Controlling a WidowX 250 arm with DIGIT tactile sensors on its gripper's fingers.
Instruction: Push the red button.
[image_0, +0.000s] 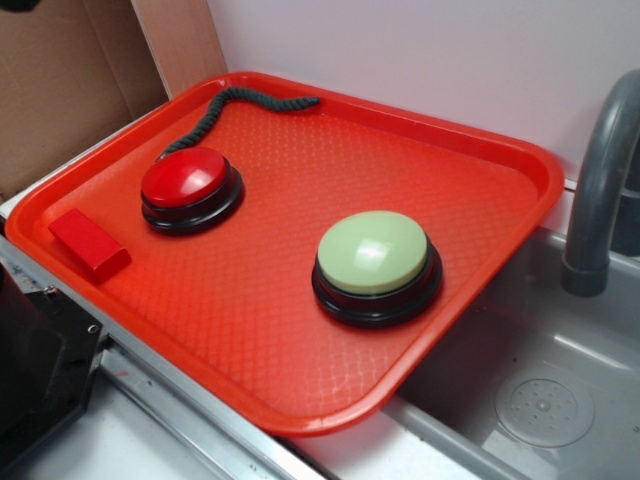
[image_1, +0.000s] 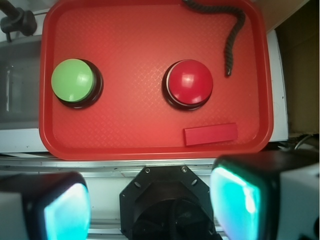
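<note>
One red button (image_1: 189, 83) sits well ahead of the wide-open, empty tool (image_1: 150, 205).

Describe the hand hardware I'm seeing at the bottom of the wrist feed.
The hand has two blocky fingers, each black-edged with a glossy teal-glowing inner face and a pale grey outer part. Below them, on the bench by the tray, sits the arm's black octagonal base plate with small screws and a dark round opening. No cables or markings are visible on it.

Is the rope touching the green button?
No. In the wrist view the rope lies in the tray's far corner beside the red button, well apart from the green button.
</note>
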